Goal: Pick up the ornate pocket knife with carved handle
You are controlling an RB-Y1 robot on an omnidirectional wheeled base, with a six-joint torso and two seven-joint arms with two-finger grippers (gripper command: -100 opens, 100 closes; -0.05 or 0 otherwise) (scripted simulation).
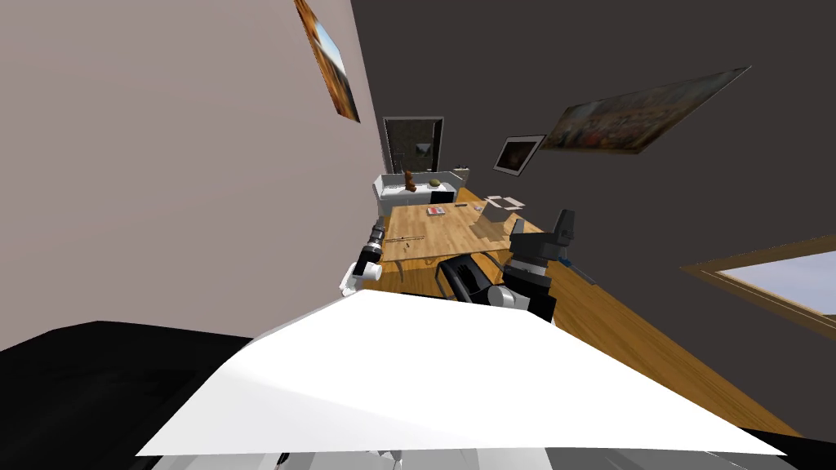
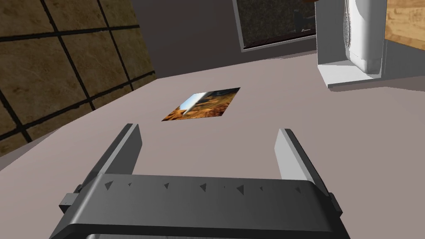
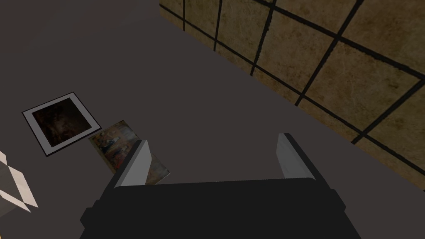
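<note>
A light wooden rectangular counter (image 1: 445, 237) stands ahead on a wooden plank floor (image 1: 620, 318), with a black chair (image 1: 464, 276) drawn up at its near edge. The slim, dark, elongated pocket knife (image 1: 406, 239) lies flat on the counter, close to its near left corner. It is too small here to make out any carving on its handle. Nothing touches it.

Farther along the counter lie a flat red and white book (image 1: 436, 210) and a small dark item (image 1: 461, 206). A pale, open box-like thing (image 1: 492, 214) sits toward the right side. All three are well apart from the knife. Beyond the far end stands a low white cabinet (image 1: 390, 192) bearing a brown figurine (image 1: 409, 181) and a rounded green object (image 1: 435, 183).

The left pincer (image 2: 207, 149) has its two light grey fingers (image 2: 126, 151) spread wide apart with nothing between them. In the head view, the left arm is raised just beside the counter's near left corner, near the knife but not touching it. The right pincer (image 3: 213, 155) also has its blades apart and holds nothing. That arm is held up over the counter's near right corner, well apart from the knife.
</note>
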